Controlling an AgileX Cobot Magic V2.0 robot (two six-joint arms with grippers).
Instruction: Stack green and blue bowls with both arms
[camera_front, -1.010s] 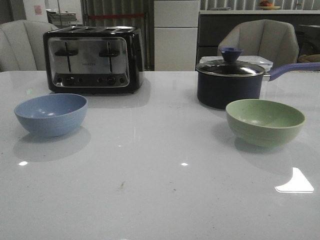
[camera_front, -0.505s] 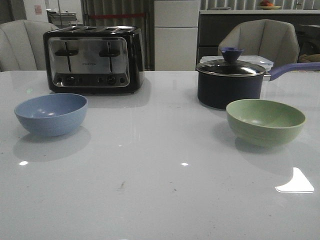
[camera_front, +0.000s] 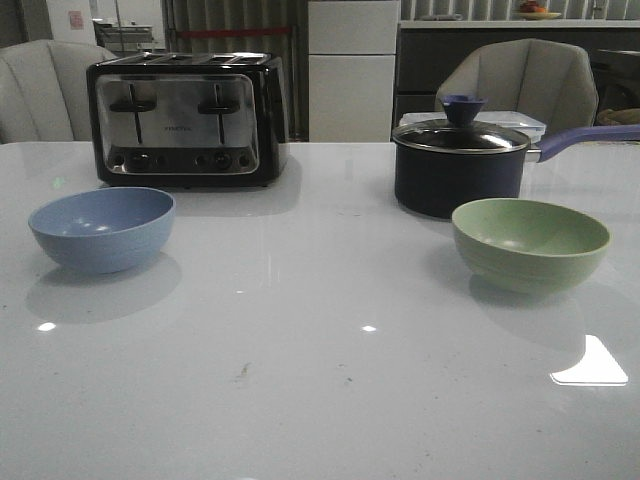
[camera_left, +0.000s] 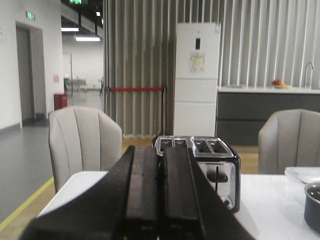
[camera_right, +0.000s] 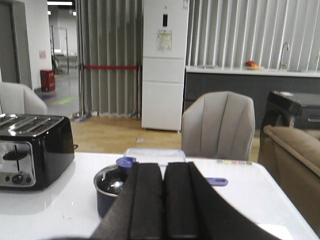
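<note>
- While both bowls sit untouched, the blue bowl (camera_front: 102, 228) lies far left before the toaster (camera_front: 186, 119), and the green bowl (camera_front: 530, 243) far right, just beside the saucepan (camera_front: 460, 165); a careless reach there could knock the pan.
- From its wrist, the left gripper (camera_left: 160, 192) looks pressed closed, empty; grabbing a rim needs opening first.
- Likewise, the right gripper (camera_right: 163, 200): closed, holding nothing, no bowl in sight.
</note>
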